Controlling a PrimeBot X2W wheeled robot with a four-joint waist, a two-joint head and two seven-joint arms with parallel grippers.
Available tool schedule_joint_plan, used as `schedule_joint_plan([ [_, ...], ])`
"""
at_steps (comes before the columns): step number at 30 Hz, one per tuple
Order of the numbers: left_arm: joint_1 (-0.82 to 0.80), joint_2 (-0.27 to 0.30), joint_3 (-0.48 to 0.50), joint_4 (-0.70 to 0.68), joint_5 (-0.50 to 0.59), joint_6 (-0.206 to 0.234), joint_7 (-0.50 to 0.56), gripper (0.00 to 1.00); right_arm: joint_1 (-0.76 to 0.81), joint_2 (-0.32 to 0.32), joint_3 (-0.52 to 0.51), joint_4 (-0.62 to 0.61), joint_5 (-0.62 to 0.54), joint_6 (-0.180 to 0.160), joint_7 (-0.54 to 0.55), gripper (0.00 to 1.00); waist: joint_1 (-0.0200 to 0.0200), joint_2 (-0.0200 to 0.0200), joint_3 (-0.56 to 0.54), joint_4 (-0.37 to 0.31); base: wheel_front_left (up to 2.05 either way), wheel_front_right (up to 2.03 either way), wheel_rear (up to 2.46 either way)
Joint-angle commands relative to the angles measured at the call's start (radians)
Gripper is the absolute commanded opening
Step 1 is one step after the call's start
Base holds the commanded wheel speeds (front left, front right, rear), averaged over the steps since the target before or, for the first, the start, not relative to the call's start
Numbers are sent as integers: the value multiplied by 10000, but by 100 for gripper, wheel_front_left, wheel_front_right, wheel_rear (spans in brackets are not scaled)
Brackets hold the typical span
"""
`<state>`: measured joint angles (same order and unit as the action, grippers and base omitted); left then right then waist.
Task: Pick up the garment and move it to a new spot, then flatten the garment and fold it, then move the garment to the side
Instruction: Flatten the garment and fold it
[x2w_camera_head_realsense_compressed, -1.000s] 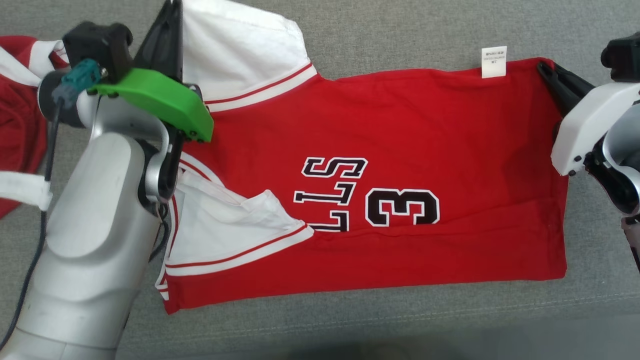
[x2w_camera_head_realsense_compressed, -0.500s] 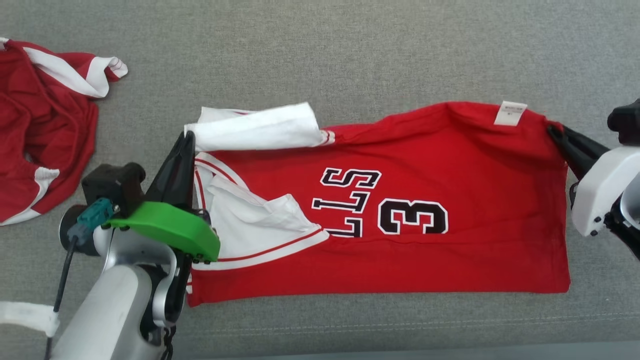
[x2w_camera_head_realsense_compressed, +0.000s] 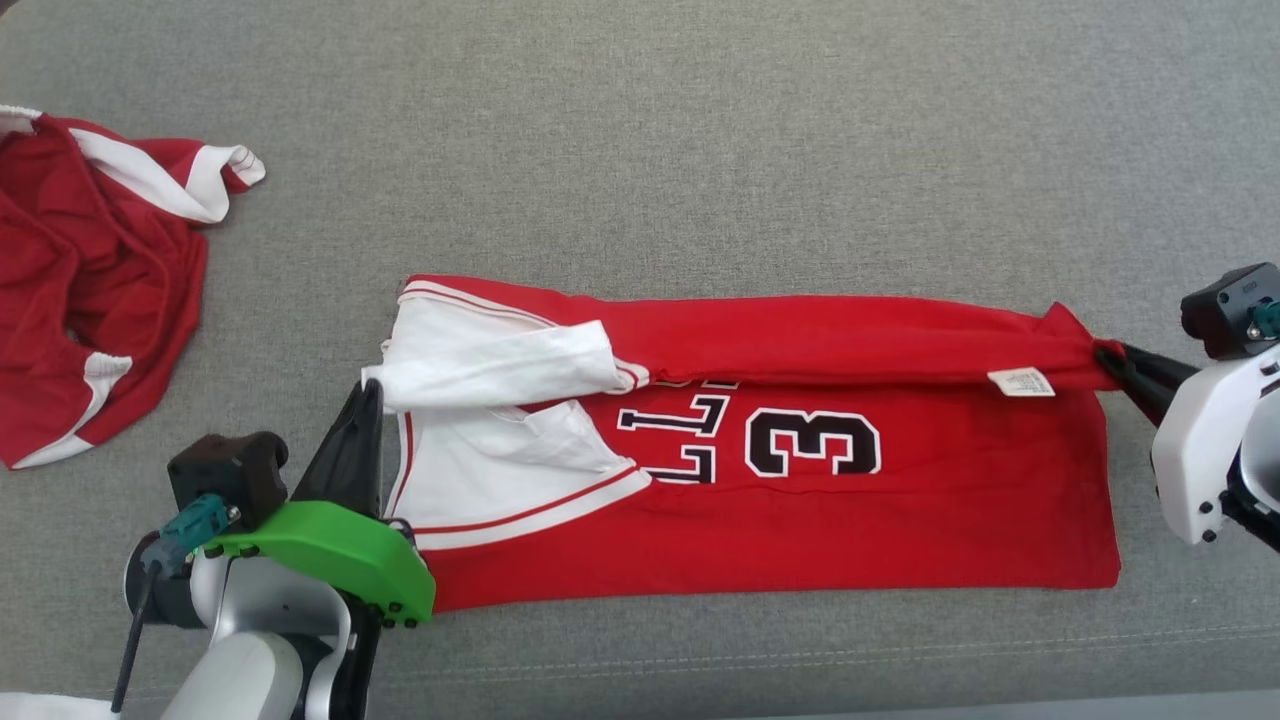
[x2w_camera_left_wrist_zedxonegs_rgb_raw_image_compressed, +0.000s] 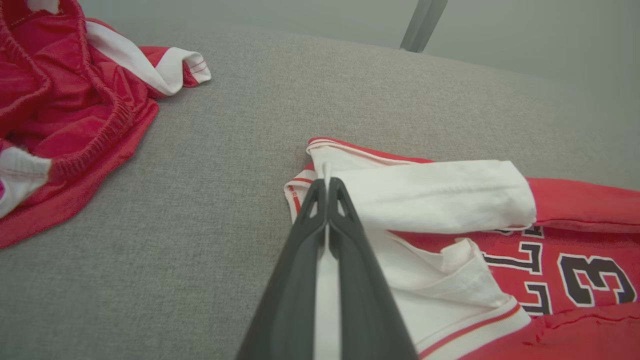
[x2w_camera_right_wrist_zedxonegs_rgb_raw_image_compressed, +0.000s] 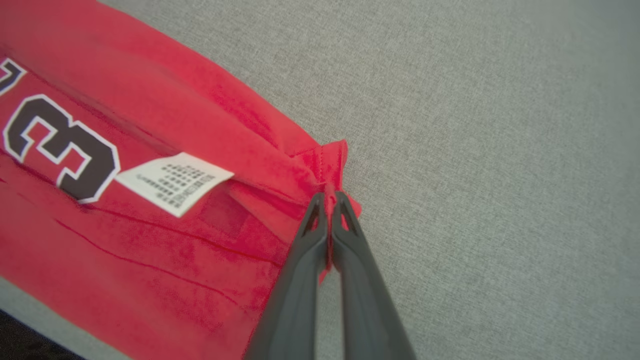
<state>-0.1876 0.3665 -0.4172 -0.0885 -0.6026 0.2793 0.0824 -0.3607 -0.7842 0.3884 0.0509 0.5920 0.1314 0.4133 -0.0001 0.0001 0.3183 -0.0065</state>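
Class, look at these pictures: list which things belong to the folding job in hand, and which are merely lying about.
Job in hand:
red jersey, far edge folded over
left gripper, shut on its white end
right gripper, shut on its hem corner

Lying about:
crumpled red and white garment, apart at the robot's left

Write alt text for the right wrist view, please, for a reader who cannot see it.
The right gripper is shut on a bunched corner of a red jersey lying on grey fabric. A white label and a black number 3 show on the jersey.
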Motion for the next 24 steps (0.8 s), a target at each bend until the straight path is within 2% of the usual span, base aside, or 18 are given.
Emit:
schedule_joint_plan([
  [1,301,15,15,-3,-36,115,20,0,159,-36,119,90,54,-14,20,0,1,-1,-145,-55,0,0,0],
  [12,1343,90,-13,89,-224,464,75,0,529,223,568,778,224,-14,-291,0,1,-1,-600,-50,0,0,0],
  [13,1407,125,-44,159,-237,460,111,0,549,274,583,849,258,-14,-328,4,1,-1,-627,-51,0,0,0],
  [14,1438,113,-42,190,-292,458,121,0,556,313,599,901,281,-14,-399,45,1,-1,-645,-53,0,0,0],
  [15,1456,139,-76,247,-281,450,179,0,572,356,604,961,326,-14,-434,100,1,-1,-656,-56,0,0,0],
  [16,1455,176,-107,279,-205,446,145,21,602,388,614,1038,339,-14,-468,100,1,-1,-669,-60,0,0,0],
  [17,1484,172,-133,351,-215,481,211,69,624,418,619,1102,336,-14,-499,100,1,-1,-684,-63,0,0,0],
  [18,1520,159,-144,426,-213,517,244,100,648,474,604,1166,342,-14,-546,100,1,-1,-701,-69,0,0,0],
  [24,1598,145,-163,715,-214,630,273,100,838,765,315,1315,580,-14,-811,100,1,-1,-900,-75,0,0,0],
])
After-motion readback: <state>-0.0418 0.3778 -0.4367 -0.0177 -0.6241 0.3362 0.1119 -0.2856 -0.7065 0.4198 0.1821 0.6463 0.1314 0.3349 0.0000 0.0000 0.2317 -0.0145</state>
